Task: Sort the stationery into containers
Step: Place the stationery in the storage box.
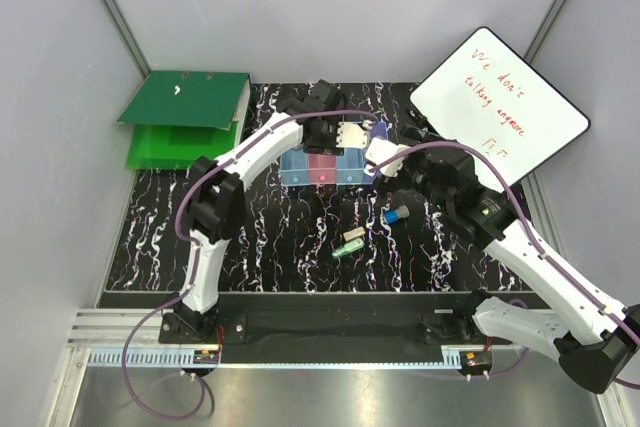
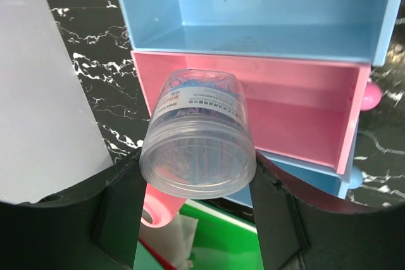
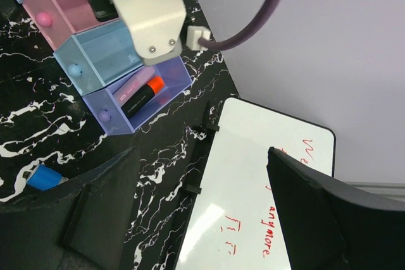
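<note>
**Left arm at the bins.** My left gripper [image 2: 197, 181] reaches to the far side of the containers [image 1: 320, 180]. They are a joined row of four small bins, blue, pink, blue and purple from left to right, standing toward the far side of the black marbled table [image 1: 260, 237]. The fingers are partly spread and press on both flanks of a clear jar [image 2: 196, 124], a round tub with a printed label and a tangle of bluish clips inside. The jar is tilted, with its wide end toward my wrist and its narrow end over the rim of the pink bin [image 2: 304, 93]. I cannot tell whether it touches that rim.

**Right arm waiting.** My right gripper [image 3: 199, 156] hangs just right of the row, its fingers spread wide with nothing between them. It sits above the table and the near-left edge of the whiteboard [image 1: 500, 107], which bears red handwriting. In front of it, the purple bin [image 3: 120, 124] at the right end of the row holds a pink tube [image 3: 131, 84] and an orange-capped marker [image 3: 140, 98], lying side by side.

**Loose on the table.** A blue-capped piece [image 1: 397, 214] lies on the near side of the row, close to my right gripper. A beige piece [image 1: 353, 234] and a green piece [image 1: 347, 248] lie just beside each other, nearer the middle. The green binders [image 1: 185, 107] are stacked at the far-left corner, well apart from the bins.
</note>
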`<state>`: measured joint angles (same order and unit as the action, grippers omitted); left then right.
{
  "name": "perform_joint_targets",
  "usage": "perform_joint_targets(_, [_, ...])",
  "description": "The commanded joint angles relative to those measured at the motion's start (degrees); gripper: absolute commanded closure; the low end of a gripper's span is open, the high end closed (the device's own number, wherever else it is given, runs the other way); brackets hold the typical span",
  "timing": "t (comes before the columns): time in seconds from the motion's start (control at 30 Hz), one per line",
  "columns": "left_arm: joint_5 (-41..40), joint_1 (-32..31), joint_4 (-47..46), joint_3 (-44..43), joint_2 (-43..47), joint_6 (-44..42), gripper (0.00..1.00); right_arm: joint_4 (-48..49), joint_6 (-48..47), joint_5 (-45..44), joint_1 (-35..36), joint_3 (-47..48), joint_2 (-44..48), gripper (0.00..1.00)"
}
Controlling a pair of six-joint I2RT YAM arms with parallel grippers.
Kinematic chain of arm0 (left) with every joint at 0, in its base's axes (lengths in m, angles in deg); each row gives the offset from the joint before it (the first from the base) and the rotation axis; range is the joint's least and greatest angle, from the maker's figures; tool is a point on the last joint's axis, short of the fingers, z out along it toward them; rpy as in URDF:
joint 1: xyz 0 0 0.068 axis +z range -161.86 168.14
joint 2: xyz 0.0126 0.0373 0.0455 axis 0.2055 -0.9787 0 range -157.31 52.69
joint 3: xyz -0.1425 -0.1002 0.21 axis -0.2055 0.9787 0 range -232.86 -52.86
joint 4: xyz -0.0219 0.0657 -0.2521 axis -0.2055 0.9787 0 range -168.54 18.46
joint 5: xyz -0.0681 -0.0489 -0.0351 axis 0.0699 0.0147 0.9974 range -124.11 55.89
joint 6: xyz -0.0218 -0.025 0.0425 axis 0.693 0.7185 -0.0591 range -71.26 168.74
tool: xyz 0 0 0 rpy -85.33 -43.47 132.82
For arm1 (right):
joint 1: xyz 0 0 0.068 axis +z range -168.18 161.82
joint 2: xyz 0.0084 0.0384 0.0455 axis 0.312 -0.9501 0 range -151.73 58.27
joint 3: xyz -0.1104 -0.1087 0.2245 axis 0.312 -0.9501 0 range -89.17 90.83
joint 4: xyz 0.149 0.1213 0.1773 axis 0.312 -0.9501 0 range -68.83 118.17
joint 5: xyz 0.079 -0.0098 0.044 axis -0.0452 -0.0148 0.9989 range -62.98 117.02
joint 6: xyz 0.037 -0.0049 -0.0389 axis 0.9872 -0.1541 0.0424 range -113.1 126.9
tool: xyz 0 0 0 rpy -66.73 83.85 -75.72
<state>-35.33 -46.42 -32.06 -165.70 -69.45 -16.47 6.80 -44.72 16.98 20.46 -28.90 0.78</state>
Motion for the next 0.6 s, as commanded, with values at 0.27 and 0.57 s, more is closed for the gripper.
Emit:
perform_joint_targets(0.27, [-5.38,-0.68,0.45,-5.81,-5.99,-8.18,1.0,4.49,0.11,-1.21,0.39,-0.15,1.95,0.12])
perform_joint_targets(0.57, [-6.08,-0.59,0.37,-9.24,-9.86,-7.3,0.89,4.58,0.29,-1.03,0.3,-1.03,2.39,0.12])
